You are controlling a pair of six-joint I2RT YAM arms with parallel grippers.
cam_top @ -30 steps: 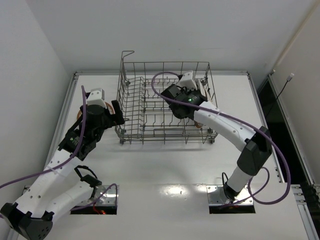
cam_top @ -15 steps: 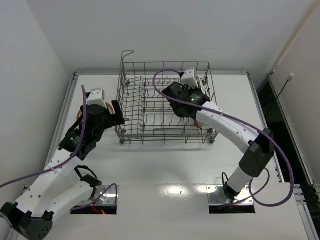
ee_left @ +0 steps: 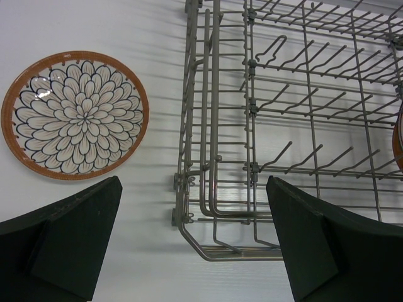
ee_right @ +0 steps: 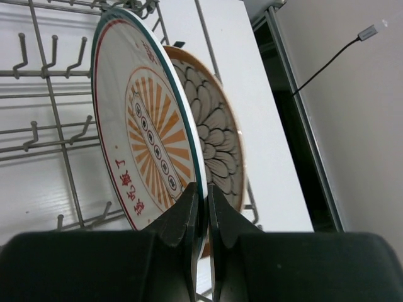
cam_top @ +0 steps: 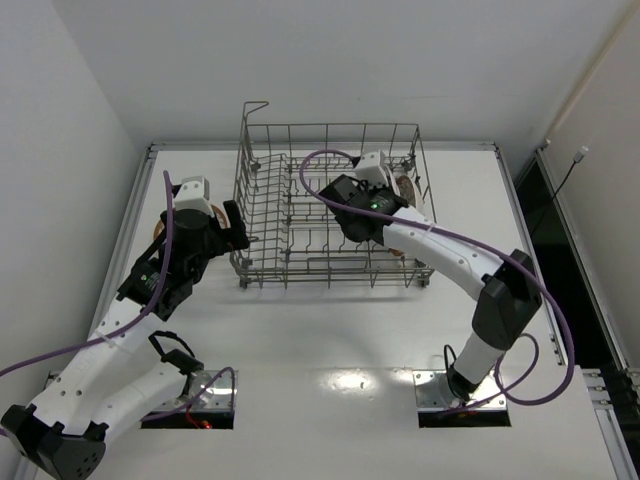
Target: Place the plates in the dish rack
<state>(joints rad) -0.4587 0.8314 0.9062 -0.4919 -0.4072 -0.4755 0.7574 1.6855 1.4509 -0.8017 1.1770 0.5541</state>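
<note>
The right gripper [ee_right: 203, 207] pinches the sunburst plate [ee_right: 145, 138] by its rim, upright, to fit between the tines of the rack [ee_right: 50, 113]. The left gripper [ee_left: 192, 217] hangs spread above the flat plate [ee_left: 74, 115].

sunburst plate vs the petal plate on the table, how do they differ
The sunburst plate is upright inside the rack; the petal plate lies flat on the table. The right tool pinches the sunburst plate's rim; nothing holds the petal plate. The sunburst plate shows orange rays, the petal plate dark-outlined petals. Both are round.
</note>
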